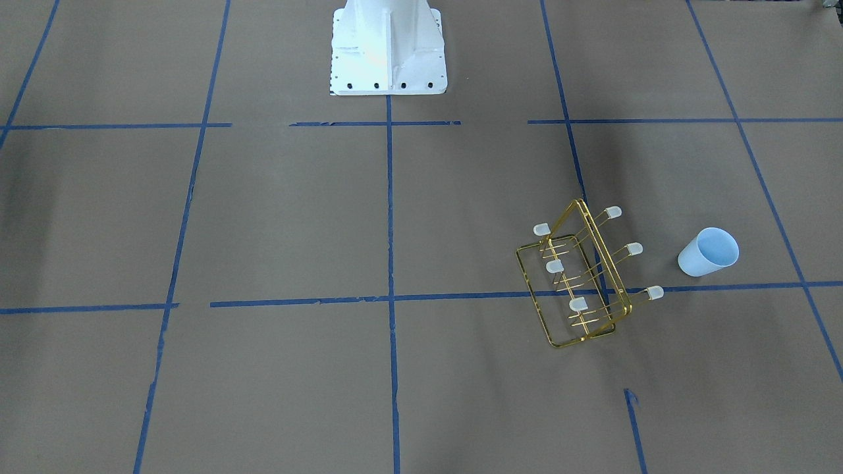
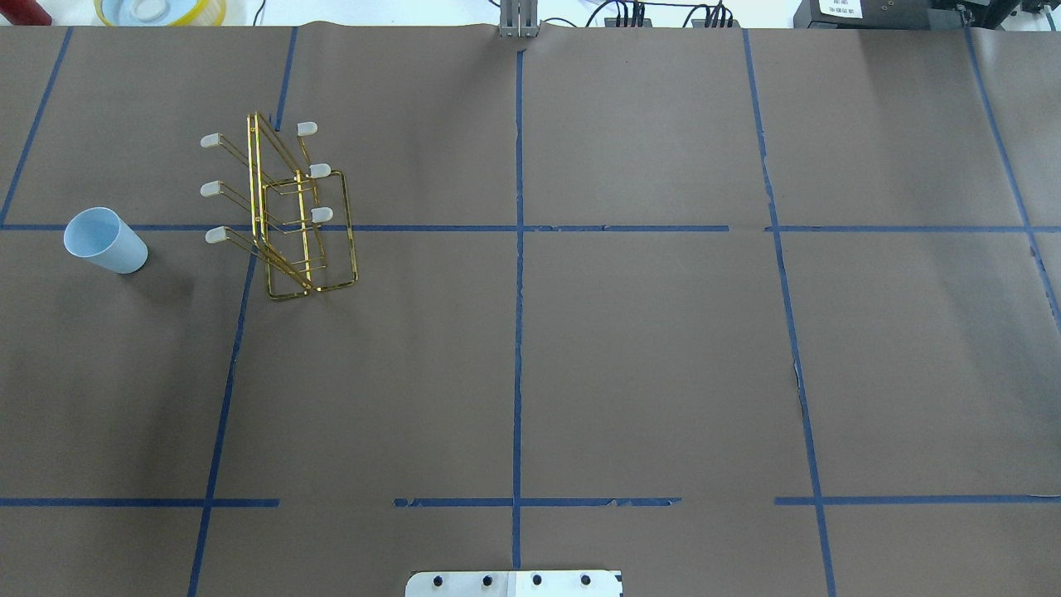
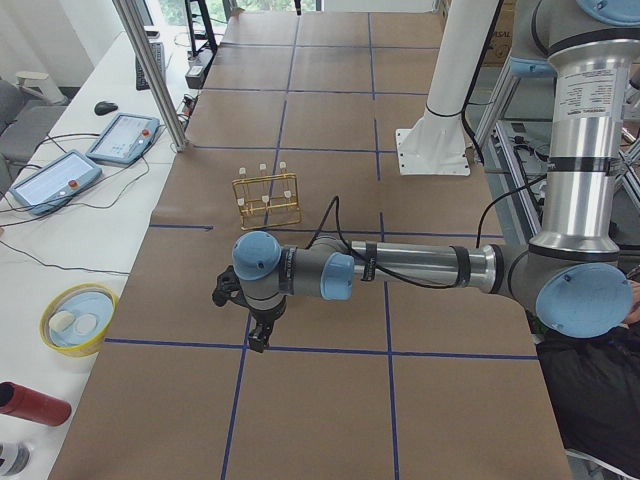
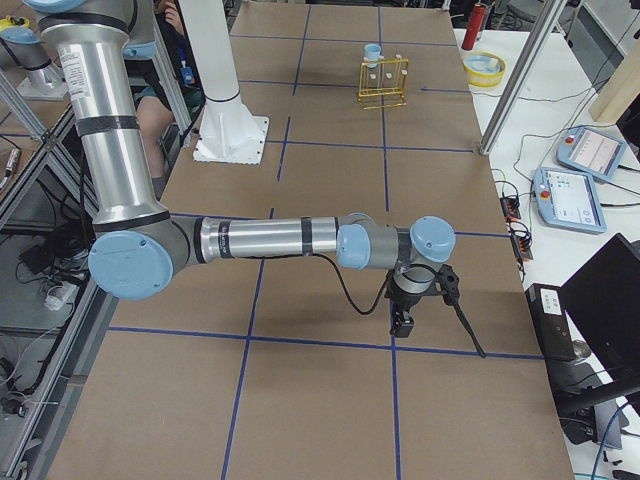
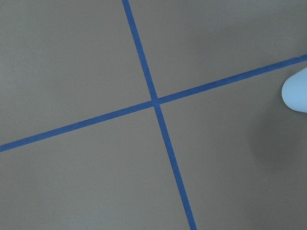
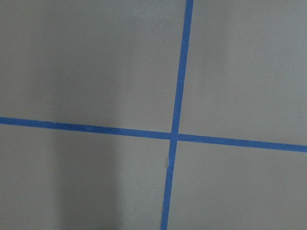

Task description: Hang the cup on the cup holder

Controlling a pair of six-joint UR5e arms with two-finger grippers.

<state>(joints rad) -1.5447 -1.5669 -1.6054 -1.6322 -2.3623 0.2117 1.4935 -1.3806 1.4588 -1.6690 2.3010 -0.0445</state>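
The pale blue cup stands mouth up on the brown table, apart from the cup holder, on the robot's left side; it also shows in the front view, the right exterior view and at the edge of the left wrist view. The gold wire cup holder stands beside it with all its capped prongs bare. My left gripper hangs over the table near the cup, which the arm hides in that view. My right gripper hangs far off at the other end. I cannot tell whether either is open or shut.
The white robot pedestal stands at the table's middle edge. A yellow bowl and a red cylinder lie on the side bench past the table's far edge. Teach pendants lie there too. Blue tape lines grid the table.
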